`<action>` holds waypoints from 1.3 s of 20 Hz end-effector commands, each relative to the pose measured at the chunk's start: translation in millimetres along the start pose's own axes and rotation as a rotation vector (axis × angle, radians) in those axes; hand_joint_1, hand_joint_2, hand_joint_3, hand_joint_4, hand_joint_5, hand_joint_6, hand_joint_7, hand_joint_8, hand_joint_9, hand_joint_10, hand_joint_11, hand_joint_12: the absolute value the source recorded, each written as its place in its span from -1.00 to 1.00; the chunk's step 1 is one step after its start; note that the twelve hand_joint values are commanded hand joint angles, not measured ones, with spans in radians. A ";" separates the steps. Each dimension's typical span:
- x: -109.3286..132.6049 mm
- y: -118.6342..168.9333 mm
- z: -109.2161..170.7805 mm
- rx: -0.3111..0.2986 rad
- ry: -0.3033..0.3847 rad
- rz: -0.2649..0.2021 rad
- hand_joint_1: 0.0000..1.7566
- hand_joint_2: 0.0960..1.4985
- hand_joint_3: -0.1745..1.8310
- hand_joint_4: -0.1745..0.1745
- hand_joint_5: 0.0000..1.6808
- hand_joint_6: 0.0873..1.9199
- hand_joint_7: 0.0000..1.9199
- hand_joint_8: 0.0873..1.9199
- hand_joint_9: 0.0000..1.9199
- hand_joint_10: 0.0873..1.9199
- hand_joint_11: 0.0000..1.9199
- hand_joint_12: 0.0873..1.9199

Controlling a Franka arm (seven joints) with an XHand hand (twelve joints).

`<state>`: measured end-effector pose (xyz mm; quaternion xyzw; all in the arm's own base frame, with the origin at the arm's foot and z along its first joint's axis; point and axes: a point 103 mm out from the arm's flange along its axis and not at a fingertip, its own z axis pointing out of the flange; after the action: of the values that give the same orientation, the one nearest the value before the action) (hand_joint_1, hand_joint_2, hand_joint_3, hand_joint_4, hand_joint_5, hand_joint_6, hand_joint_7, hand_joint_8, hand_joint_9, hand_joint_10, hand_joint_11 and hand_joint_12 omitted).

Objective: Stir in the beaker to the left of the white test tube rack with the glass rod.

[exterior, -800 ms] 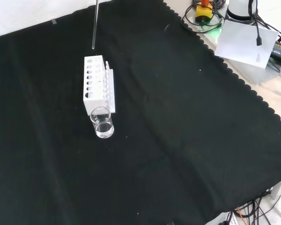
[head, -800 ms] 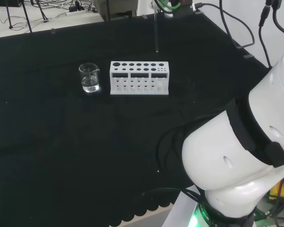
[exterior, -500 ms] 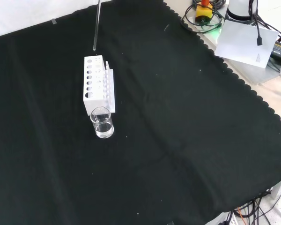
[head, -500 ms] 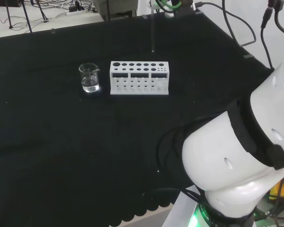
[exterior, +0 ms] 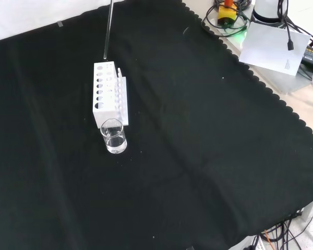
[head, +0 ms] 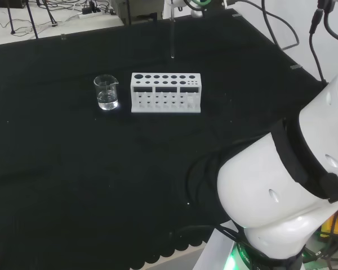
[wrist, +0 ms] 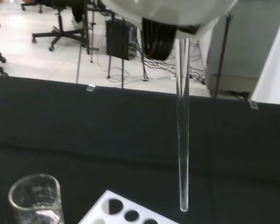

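Wrist view: thin clear glass rod (wrist: 183,140) hangs upright from the blurry white hand (wrist: 172,11), can't tell its grip. Rod tip floats above the holey white rack (head: 165,93), with the small glass beaker (head: 106,93) just beside it, and open black cloth (exterior: 208,156) all round.

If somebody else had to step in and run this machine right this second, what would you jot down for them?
Hand: at the glass rod's top; its grasp can't be made out.
Glass rod: hanging upright in the air above the cloth, behind the white test tube rack in the head view.
Beaker: left of the rack, some clear liquid inside.
Done: rod is lifted.
Left: carry it over the beaker, lower it, stir.
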<state>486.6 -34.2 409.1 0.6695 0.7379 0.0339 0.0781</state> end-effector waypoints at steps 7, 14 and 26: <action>60.9 45.6 -5.7 -0.044 0.068 -0.152 0.49 -0.15 -0.08 -1.00 0.27 -0.24 0.22 0.18 0.76 -0.16 0.74 -0.28; 91.7 67.9 5.8 -0.032 0.097 -0.241 0.49 -0.15 -0.08 -1.00 0.27 -0.24 0.23 0.18 0.76 -0.16 0.74 -0.28; 125.7 80.3 26.6 0.002 0.119 -0.325 0.49 -0.15 -0.08 -1.00 0.28 -0.25 0.23 0.18 0.76 -0.16 0.74 -0.28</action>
<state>555.9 83.6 393.8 0.5510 0.8312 0.0604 0.0440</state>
